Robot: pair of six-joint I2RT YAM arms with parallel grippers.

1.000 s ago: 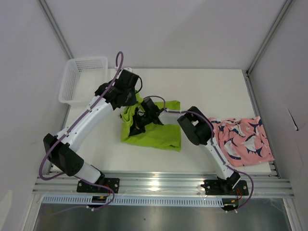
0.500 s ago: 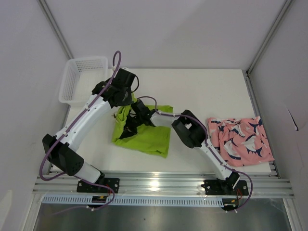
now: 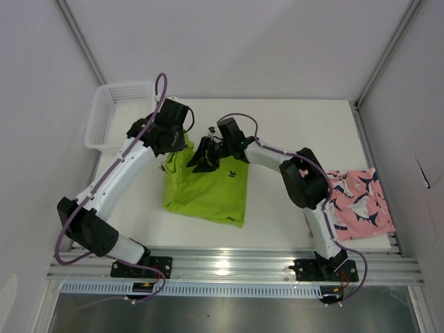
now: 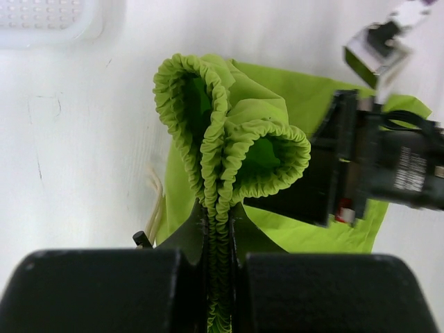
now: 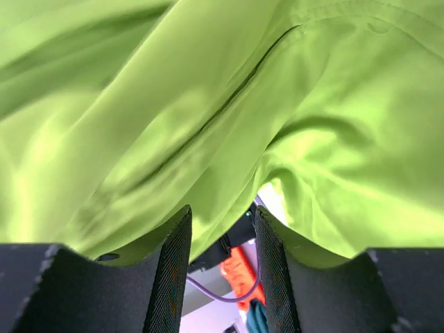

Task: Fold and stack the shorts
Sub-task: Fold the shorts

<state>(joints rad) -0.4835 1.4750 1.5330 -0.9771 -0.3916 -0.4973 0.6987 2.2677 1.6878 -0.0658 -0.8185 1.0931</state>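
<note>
Because the left tool (image 4: 219, 239) is pressed tight on the gathered waistband (image 4: 232, 142), the green shorts (image 3: 208, 187) are bunched up at that corner. The rest lies spread on the counter (image 3: 298, 125), left of centre. That grip looks meant to hold the cloth taut so it can be smoothed or folded. The right tool (image 5: 220, 232) sits at the far edge of the same pair, near the left one. Its jaws stand slightly spread with green cloth beyond the bare tips, and no pinch shows. It seems placed to take the other waist corner. The pink shorts (image 3: 357, 205) lie crumpled at the counter's right edge, well apart, so folding looks barely begun and stacking is not yet started.
</note>
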